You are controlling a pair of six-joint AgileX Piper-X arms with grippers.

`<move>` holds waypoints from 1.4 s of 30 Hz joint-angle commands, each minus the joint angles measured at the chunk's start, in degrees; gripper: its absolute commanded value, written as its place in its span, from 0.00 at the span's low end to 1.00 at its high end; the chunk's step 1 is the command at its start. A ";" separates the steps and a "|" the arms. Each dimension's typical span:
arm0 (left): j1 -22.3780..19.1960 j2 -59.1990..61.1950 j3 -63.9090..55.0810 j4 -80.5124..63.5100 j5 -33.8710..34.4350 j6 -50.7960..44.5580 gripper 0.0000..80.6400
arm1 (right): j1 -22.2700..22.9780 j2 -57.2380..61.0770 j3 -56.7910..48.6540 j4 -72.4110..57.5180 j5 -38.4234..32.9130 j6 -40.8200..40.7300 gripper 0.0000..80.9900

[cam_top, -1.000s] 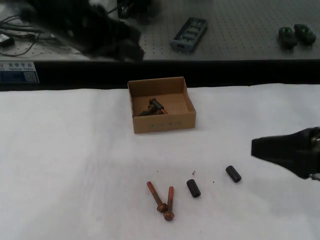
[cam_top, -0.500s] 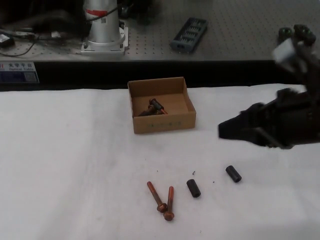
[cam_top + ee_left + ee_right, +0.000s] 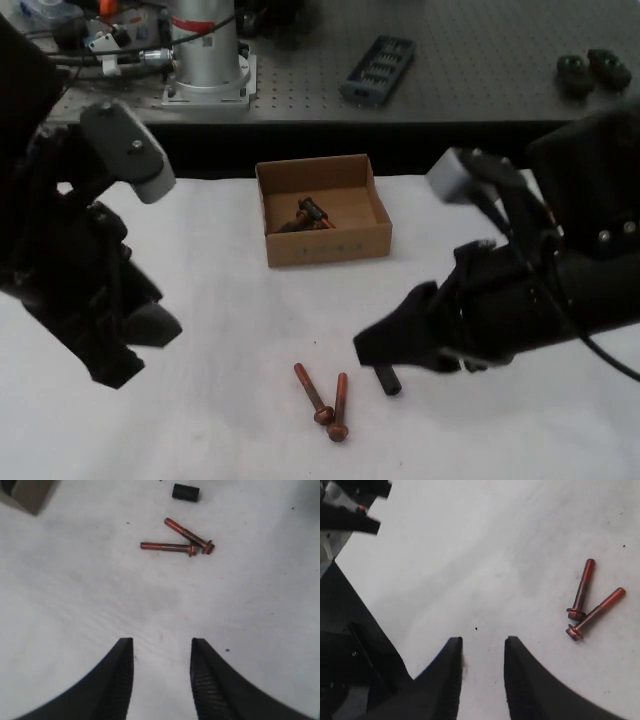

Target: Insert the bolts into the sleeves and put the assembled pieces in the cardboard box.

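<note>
Cardboard box (image 3: 330, 246) toward the back of the surface (image 3: 200, 420) already holds a few dark assembled pieces (image 3: 308, 213), so I judge part of the job done. Two copper bolts (image 3: 310, 390) lie loose on the white surface nearer me, touching near their heads. A black sleeve (image 3: 387, 381) lies just beside them, half under my right arm (image 3: 520, 300). None of these is joined yet, and they have yet to go into the box.

My left tool (image 3: 161, 680) hangs over bare surface with its fingers apart and nothing between them. The bolts are ahead of it and the sleeve is beyond them. My right tool (image 3: 482, 675) is likewise apart and empty, with the bolts off to one side of it.

A second ago only the tip of my right arm showed at the edge of the surface, and my left arm (image 3: 80, 260) was a blur over the far bench. Half a second ago the right arm had come farther in. Now both arms are over the surface, the left at the bolts' left side and the right high above the sleeve. The right arm covers the second sleeve that lay open to view before. Box, bolts and the near sleeve have not moved.
</note>
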State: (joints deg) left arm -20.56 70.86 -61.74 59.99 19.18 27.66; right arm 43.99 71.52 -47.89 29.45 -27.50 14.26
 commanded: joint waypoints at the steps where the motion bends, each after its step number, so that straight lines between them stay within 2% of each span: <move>1: -0.49 -0.65 0.29 -7.28 -0.90 22.58 0.34 | 0.59 -1.44 -0.51 1.74 0.16 -3.17 0.29; 11: -1.01 5.69 0.29 -13.79 0.83 26.60 0.34 | 0.64 -9.12 -0.51 7.55 5.51 -3.99 0.29; 21: -7.62 14.01 0.29 -14.54 -1.60 36.80 0.34 | 0.64 -19.41 -0.51 12.80 9.99 -3.99 0.29; 31: -11.02 20.44 0.29 -15.00 -2.21 48.02 0.34 | 0.64 -23.14 -0.51 15.27 10.10 -3.99 0.29; 38: -11.63 25.23 0.29 -17.87 -9.66 55.26 0.34 | 0.64 -23.49 -0.40 17.20 10.10 -3.99 0.29; 42: -11.63 25.76 0.29 -24.69 -10.13 57.13 0.34 | 0.64 -24.67 -0.29 18.25 10.10 -3.99 0.29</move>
State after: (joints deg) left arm -32.03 96.67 -61.21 39.07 9.77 83.19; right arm 44.55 47.60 -47.89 47.34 -17.31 10.86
